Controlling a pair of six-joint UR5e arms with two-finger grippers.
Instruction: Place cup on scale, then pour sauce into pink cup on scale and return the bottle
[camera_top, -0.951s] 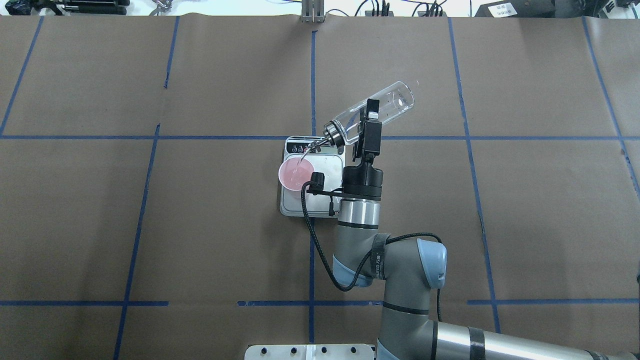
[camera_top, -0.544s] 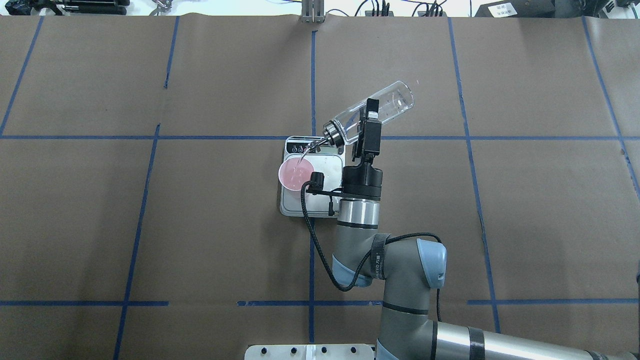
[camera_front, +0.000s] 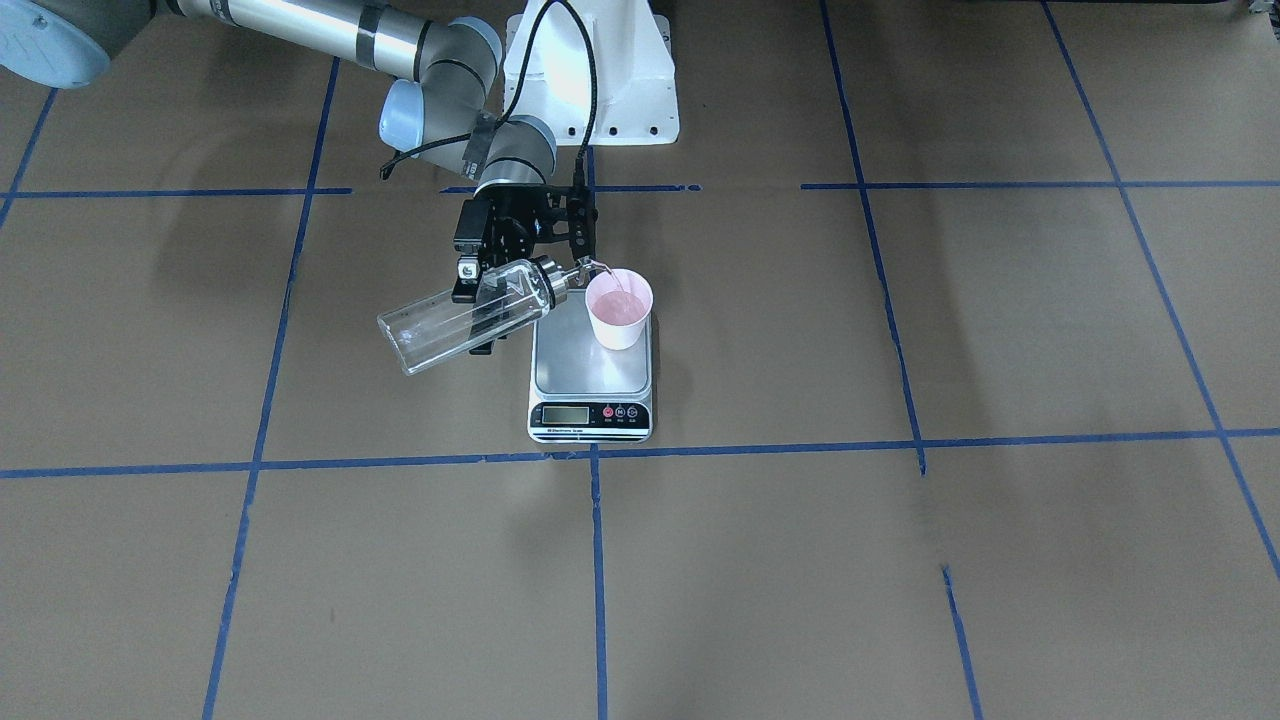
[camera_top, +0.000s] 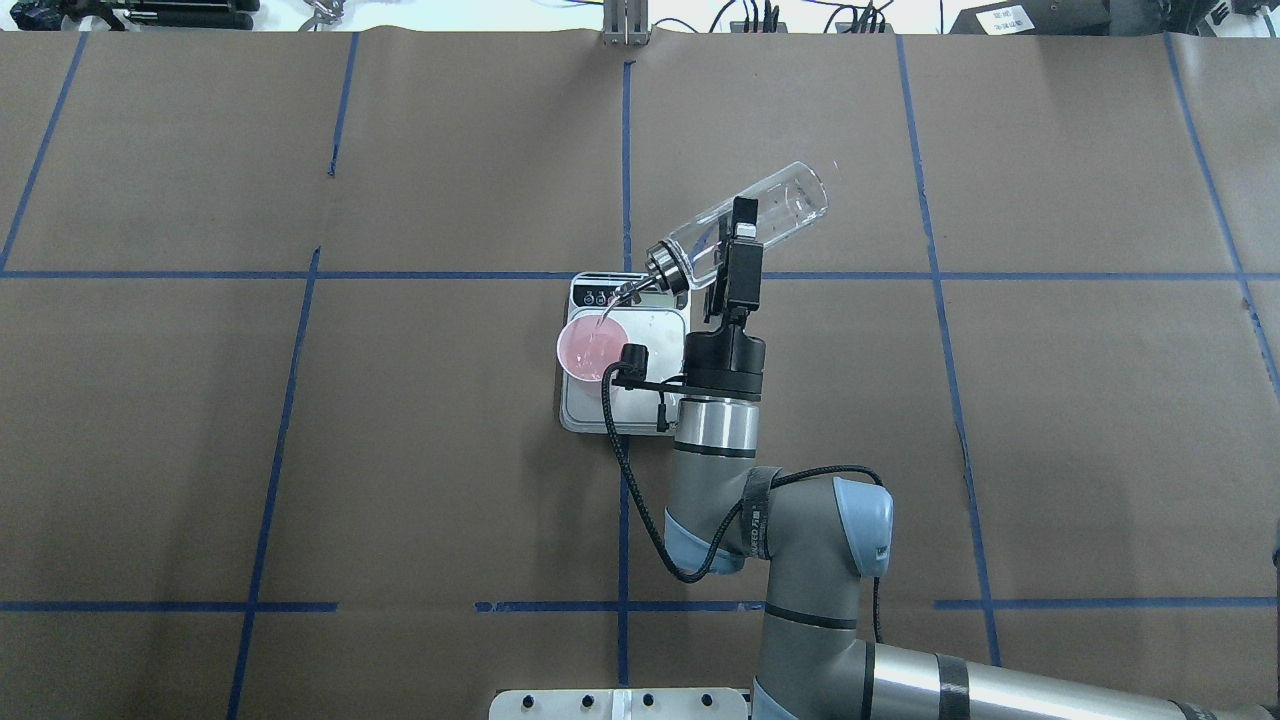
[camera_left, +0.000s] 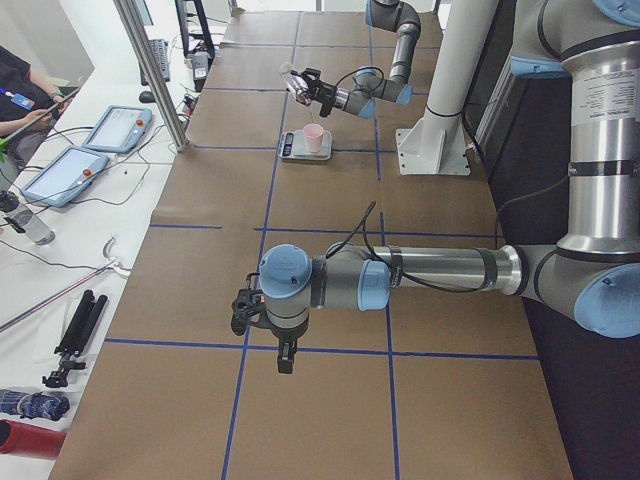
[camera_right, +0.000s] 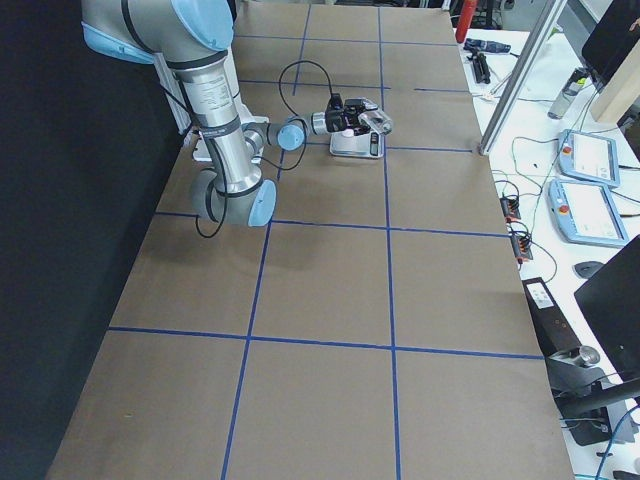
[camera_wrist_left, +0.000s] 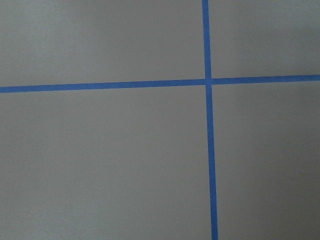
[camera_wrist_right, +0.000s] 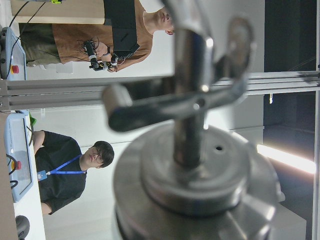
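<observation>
My right gripper (camera_top: 737, 240) is shut on the clear glass bottle (camera_top: 765, 212), which is tilted with its base raised and its silver spout cap (camera_top: 665, 268) pointing down-left. A thin clear stream runs from the spout into the pink cup (camera_top: 591, 350). The cup stands upright on the scale (camera_top: 640, 400), at the platform's left side. In the front view the bottle (camera_front: 450, 320), cup (camera_front: 619, 312) and scale (camera_front: 585, 375) show the same. The right wrist view shows the spout cap (camera_wrist_right: 190, 165), with two people behind it. My left gripper (camera_left: 285, 358) hangs over bare table far from the scale; I cannot tell whether it is open.
Brown paper with blue tape lines (camera_top: 625, 150) covers the table. The white robot base (camera_front: 590, 70) stands behind the scale. Tablets (camera_left: 95, 140) and cables lie on a side bench. The left wrist view shows only paper and tape (camera_wrist_left: 207, 80).
</observation>
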